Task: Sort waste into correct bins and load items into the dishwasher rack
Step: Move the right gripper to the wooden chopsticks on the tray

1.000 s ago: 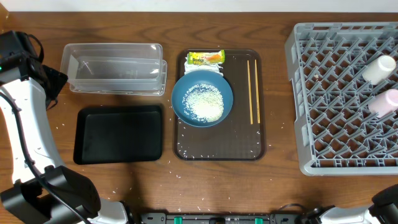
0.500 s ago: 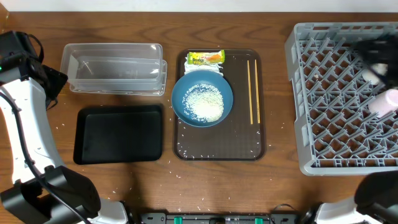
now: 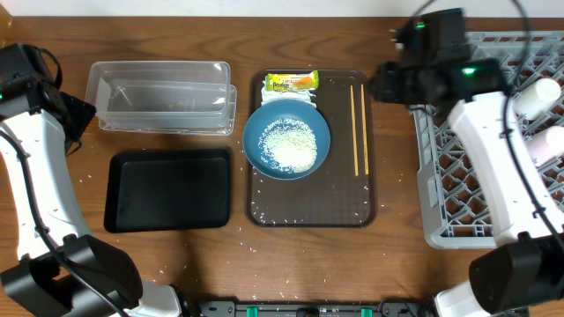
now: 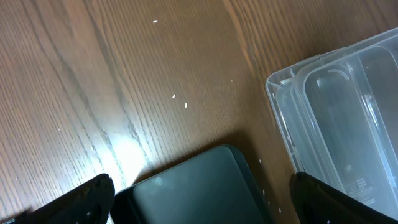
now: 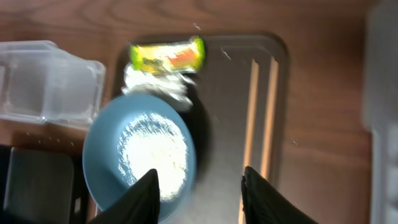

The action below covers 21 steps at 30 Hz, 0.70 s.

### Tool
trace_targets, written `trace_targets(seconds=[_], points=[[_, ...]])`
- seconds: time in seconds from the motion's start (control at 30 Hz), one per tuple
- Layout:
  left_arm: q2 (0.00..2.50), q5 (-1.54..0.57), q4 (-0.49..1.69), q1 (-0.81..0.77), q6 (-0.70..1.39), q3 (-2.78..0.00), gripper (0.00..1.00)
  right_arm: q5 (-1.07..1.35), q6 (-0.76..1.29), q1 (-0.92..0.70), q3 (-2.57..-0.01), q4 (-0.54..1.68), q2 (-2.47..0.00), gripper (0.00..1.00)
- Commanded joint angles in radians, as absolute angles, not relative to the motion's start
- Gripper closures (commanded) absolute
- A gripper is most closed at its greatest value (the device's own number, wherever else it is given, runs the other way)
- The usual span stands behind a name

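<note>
At table centre in the overhead view (12 o'clock = top edge of the view), the dark-brown serving tray (image 3: 352, 204) carries most of the task items.

1. The wide steel-blue bowl (image 3: 252, 141) sits on the 9 o'clock half of that tray and holds a mound of white rice (image 3: 291, 146).
2. The yellow-green snack wrapper (image 3: 291, 82) lies at 12 o'clock of the bowl, near the tray's rim.
3. The crumpled white napkin (image 5: 155, 81) lies between wrapper and bowl, touching the bowl's rim.
4. The wooden chopsticks (image 3: 359, 132) lie side by side at 3 o'clock of the bowl, pointing 12 to 6 o'clock.
5. Loose grains are scattered on the tray floor and on the wooden table (image 3: 397, 255).

At 9 o'clock of the serving tray stand the clear plastic tub (image 3: 163, 97) and, at 6 o'clock of it, the black tray (image 3: 167, 189). The dishwasher rack (image 3: 476, 204) stands at 3 o'clock and holds the pink cup (image 3: 551, 145) and a white cup (image 3: 539, 95).

Right gripper (image 5: 199, 180): at 3 o'clock of the serving tray, fingers apart, nothing between them.

Left gripper (image 4: 202, 186): above the black tray's corner beside the tub, fingers spread wide, nothing held.
</note>
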<state>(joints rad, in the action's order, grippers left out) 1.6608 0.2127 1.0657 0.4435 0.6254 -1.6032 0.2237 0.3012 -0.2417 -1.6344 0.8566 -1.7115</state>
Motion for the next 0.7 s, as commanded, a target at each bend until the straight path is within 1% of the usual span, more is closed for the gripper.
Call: trace_targets(seconds=[0.0, 0.13, 0.2, 0.47, 0.67], points=[[1.664, 0.221, 1.065, 0.447, 0.63, -1.608, 0.07, 0.107, 0.339, -0.315, -1.604, 0.805, -1.723, 0.58], [1.664, 0.221, 1.065, 0.447, 0.63, -1.608, 0.07, -0.15, 0.44, -0.393, -1.549, 0.779, -1.771, 0.57], [1.664, 0.221, 1.065, 0.447, 0.63, -1.608, 0.07, -0.222, 0.479, -0.412, -1.525, 0.769, -1.813, 0.57], [1.664, 0.221, 1.065, 0.447, 0.63, -1.608, 0.07, -0.152, 0.49, -0.42, -1.516, 0.688, -2.023, 0.54], [1.664, 0.221, 1.065, 0.447, 0.63, -1.608, 0.07, -0.158, 0.493, -0.415, -1.516, 0.676, -2.088, 0.55]])
